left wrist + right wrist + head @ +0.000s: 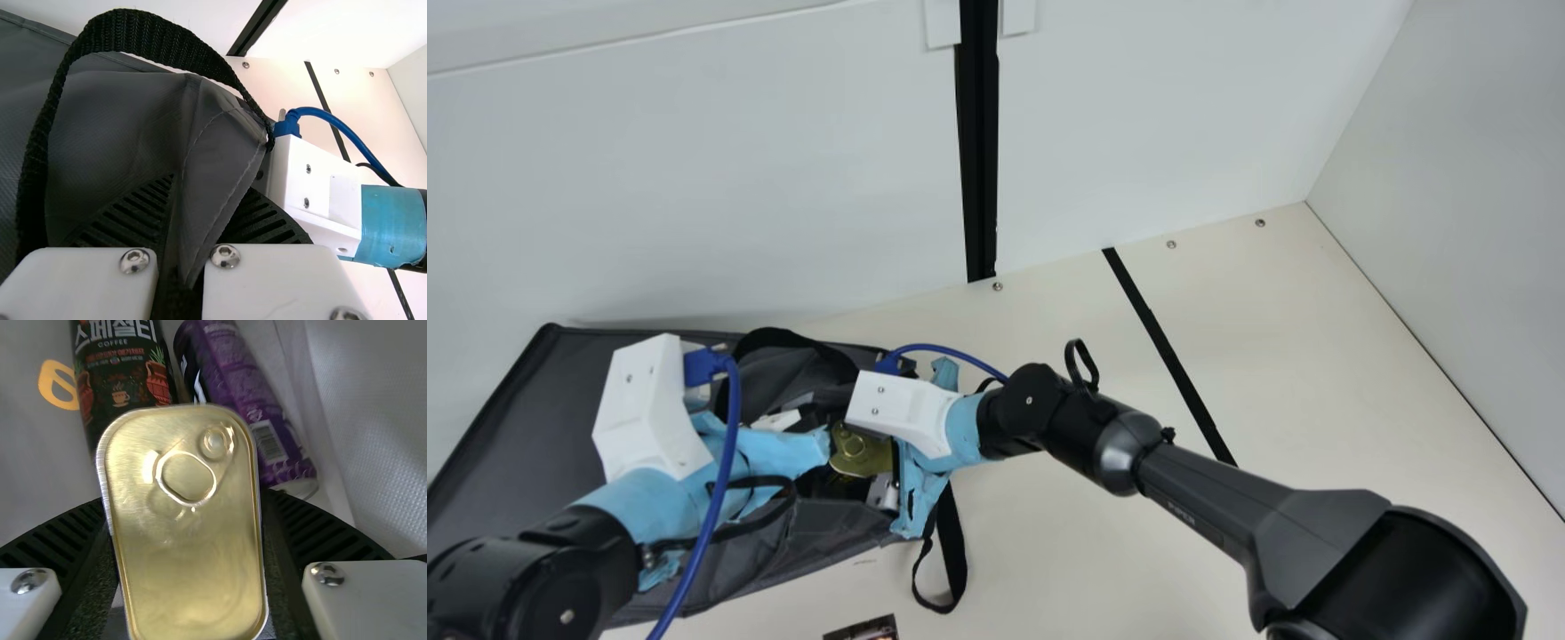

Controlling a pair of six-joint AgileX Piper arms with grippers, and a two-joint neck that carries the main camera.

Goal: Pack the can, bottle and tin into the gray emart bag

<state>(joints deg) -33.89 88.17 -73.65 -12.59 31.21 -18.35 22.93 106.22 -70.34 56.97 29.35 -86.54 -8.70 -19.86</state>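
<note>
The gray bag [507,427] lies on the table at the left, its mouth held up. My left gripper [818,449] is at its opening; in the left wrist view the left gripper [177,257] is shut on a fold of the bag [220,160]. My right gripper [911,476] reaches into the mouth around the gold tin [861,452]. In the right wrist view the right gripper [183,567] is shut on the tin [193,567], a pad against each long side. Beyond it, inside the bag, lie a dark coffee container [123,373] and a purple can [247,400].
A black bag strap [951,542] hangs down onto the table by the right gripper. A dark printed item [864,628] lies at the main view's bottom edge. White walls [694,178] stand behind the bag. Both wrists are close together over the bag.
</note>
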